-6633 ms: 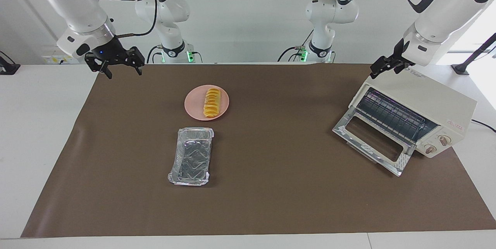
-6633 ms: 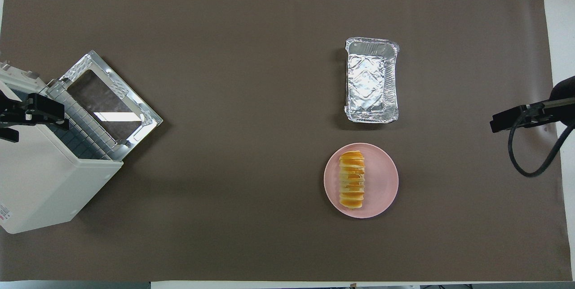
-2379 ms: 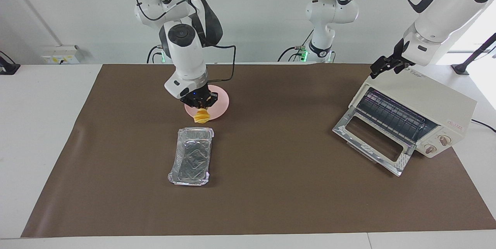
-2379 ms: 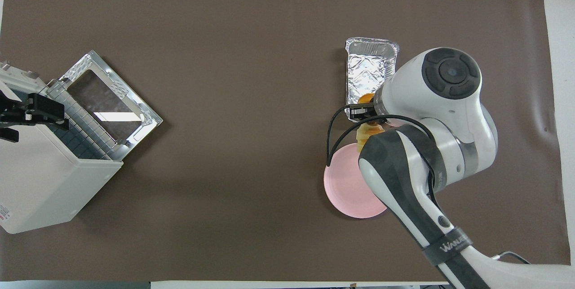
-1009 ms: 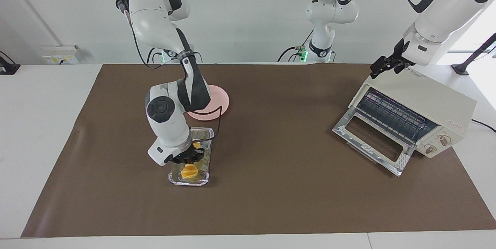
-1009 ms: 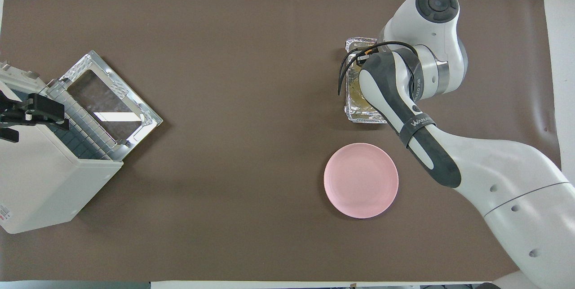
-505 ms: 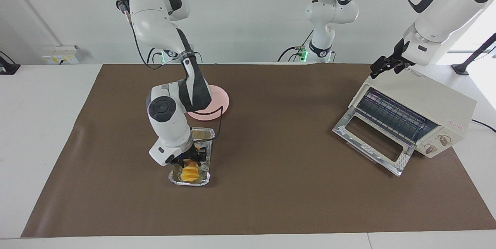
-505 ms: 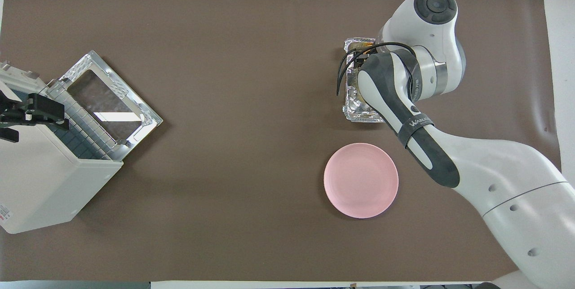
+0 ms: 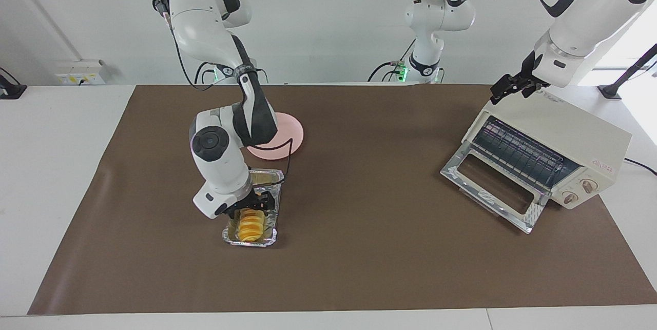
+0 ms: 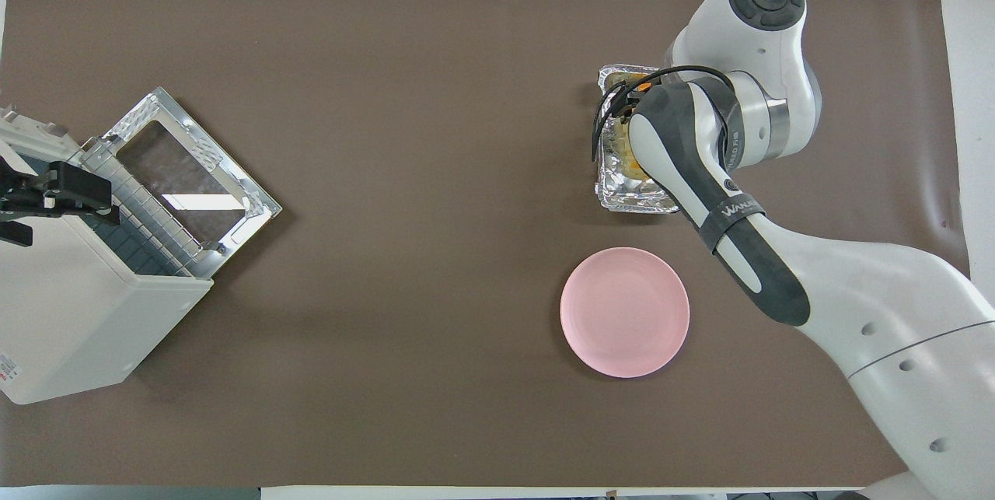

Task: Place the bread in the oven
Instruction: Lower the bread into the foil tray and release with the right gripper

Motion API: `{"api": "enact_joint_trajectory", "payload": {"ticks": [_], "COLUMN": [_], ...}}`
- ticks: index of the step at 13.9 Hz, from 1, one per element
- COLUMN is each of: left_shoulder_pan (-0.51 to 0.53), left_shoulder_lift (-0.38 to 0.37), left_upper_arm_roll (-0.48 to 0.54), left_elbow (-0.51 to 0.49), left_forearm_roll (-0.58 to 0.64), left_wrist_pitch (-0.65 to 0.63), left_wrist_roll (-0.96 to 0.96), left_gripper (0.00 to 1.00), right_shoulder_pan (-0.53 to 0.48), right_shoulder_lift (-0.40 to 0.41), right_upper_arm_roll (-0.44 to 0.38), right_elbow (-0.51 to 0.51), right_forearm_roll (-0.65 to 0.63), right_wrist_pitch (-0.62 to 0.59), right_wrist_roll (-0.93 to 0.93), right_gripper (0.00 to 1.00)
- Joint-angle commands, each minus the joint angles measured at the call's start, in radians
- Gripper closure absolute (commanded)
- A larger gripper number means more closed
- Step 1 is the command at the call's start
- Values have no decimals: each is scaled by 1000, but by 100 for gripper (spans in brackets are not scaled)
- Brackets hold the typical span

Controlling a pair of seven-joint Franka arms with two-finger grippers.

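The yellow-orange bread [image 9: 251, 226] lies in the silver foil tray [image 9: 269, 178], at the tray's end farther from the robots. My right gripper [image 9: 251, 205] hangs just over the bread with its fingers spread and nothing between them. In the overhead view the right arm covers most of the bread [image 10: 621, 144] and of the tray [image 10: 628, 201]. The cream-white oven [image 9: 562, 132] stands at the left arm's end of the table, its glass door [image 9: 491, 186] dropped open and its wire rack showing. My left gripper [image 9: 513, 87] waits over the oven's top.
The bare pink plate [image 9: 289, 136] lies nearer to the robots than the tray; it also shows in the overhead view [image 10: 624, 312]. A brown mat [image 9: 369, 248] covers the table between tray and oven [image 10: 78, 329].
The right gripper took the bread off the pink plate, carried it over the foil tray, lowered it in and let go. The left arm has not moved.
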Motion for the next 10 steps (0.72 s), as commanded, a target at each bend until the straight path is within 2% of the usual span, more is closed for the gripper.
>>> {"api": "enact_joint_trajectory", "payload": {"ticks": [1, 4, 8, 10], "left_shoulder_pan": [4, 4, 4, 4], "left_shoulder_lift": [-14, -13, -13, -13], "left_upper_arm_roll": [-4, -4, -4, -4], "left_elbow": [-9, -9, -9, -9], "left_forearm_roll": [16, 16, 16, 16], "left_wrist_pitch": [10, 10, 10, 10], "left_wrist_roll": [5, 5, 6, 5], "left_gripper": [0, 0, 0, 0], "right_shoulder_pan": [-33, -50, -50, -50], "right_shoulder_lift": [-26, -25, -52, -74], "right_upper_arm_roll": [7, 3, -5, -6], "right_elbow": [4, -31, -133, -206], "right_forearm_roll": [-13, -29, -62, -65], "right_wrist_pitch": [-33, -11, 41, 103], "right_wrist_roll": [-15, -64, -73, -79], "right_gripper": [0, 0, 0, 0]}}
